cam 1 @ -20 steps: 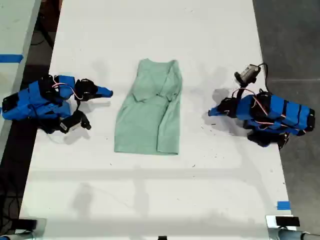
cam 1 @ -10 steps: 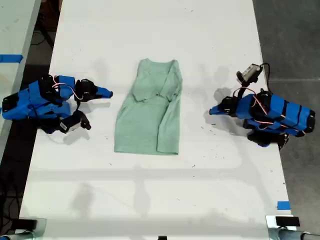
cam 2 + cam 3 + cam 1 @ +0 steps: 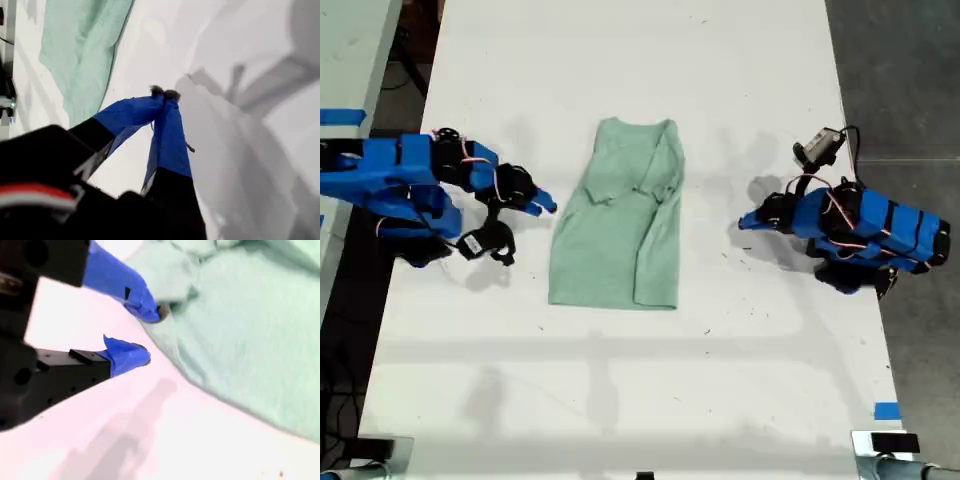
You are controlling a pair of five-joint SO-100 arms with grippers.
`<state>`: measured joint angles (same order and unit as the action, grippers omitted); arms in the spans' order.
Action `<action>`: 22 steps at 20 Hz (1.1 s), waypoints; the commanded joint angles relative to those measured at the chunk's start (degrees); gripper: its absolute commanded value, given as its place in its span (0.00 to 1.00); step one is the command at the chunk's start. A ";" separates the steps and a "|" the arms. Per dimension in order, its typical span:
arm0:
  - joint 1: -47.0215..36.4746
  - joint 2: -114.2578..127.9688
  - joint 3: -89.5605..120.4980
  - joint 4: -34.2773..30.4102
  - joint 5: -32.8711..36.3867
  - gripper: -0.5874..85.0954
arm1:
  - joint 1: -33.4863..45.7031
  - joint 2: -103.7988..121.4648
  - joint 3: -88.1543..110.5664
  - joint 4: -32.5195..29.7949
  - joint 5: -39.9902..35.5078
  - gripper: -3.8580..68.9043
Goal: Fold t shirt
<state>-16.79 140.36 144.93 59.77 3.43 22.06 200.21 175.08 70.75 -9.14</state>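
Note:
The t shirt [image 3: 618, 232] lies flat at the middle of the white table [image 3: 640, 60], pale mint green, its sides folded in so it forms a long narrow strip. My second gripper [image 3: 546, 206] is open at the shirt's edge on the exterior view's left. In the second wrist view this gripper [image 3: 146, 336] has one blue fingertip [image 3: 149, 313] at the hem of the t shirt [image 3: 240, 335] and the other over bare table. My first gripper [image 3: 747, 222] is shut and empty on the exterior view's right, well apart from the shirt. In the first wrist view the first gripper [image 3: 163, 93] has its tips together, with the t shirt [image 3: 80, 55] far off.
Dark floor [image 3: 905, 70] runs past the table's edge on the exterior view's right. A second table with blue tape [image 3: 340, 117] stands at that view's left. A blue tape mark [image 3: 887, 410] sits near the table's front corner on that view's right.
The second arm has stretched out toward the shirt, bringing its gripper closer to the cloth's edge. The first arm has barely moved.

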 commanded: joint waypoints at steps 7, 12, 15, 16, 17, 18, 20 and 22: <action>6.50 -29.44 -15.29 0.88 -6.33 0.23 | 0.44 0.88 3.25 0.18 0.35 0.04; 10.02 -34.72 -16.61 -1.93 -8.44 0.22 | 0.53 0.88 3.25 0.18 0.35 0.04; 10.55 -39.46 -18.46 -2.90 -7.82 0.12 | 0.53 0.88 3.25 0.18 0.44 0.04; 10.55 -41.13 -19.34 -2.99 -7.56 0.01 | 0.53 0.88 3.25 0.18 0.44 0.04; 10.11 -42.28 -19.86 -3.08 -7.21 0.01 | 0.53 0.88 3.25 0.18 0.44 0.04; 9.76 -42.80 -20.57 -2.55 -7.03 0.01 | 0.53 0.88 3.25 0.18 0.44 0.04; 9.58 -42.36 -23.20 -0.44 -6.86 0.01 | 0.53 0.88 3.25 0.18 0.44 0.04; 9.32 -42.63 -30.59 4.13 -5.01 0.01 | 0.53 0.88 3.25 0.18 0.44 0.04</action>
<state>-7.65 97.38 120.94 60.56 -3.52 22.06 200.21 175.08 70.75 -9.14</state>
